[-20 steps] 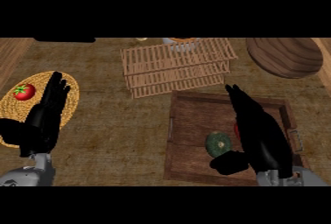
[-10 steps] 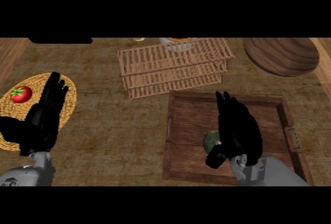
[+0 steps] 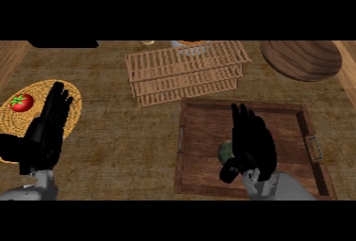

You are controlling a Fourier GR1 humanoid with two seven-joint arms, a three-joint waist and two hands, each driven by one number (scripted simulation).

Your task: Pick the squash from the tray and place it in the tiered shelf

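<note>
Squash (image 3: 225, 151) in the wooden tray (image 3: 201, 179), largely hidden beneath the right hand (image 3: 252, 143), whose fingers (image 3: 243, 120) are extended; being round, it could be nudged aside.

Dim, even light; black hands lack detail; no glare

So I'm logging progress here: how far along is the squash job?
Early. The squash is in the tray, not lifted. The right hand is over it, fingers straight, thumb beside it. The tiered shelf holds no squash; grasp, carry and placement remain.
</note>
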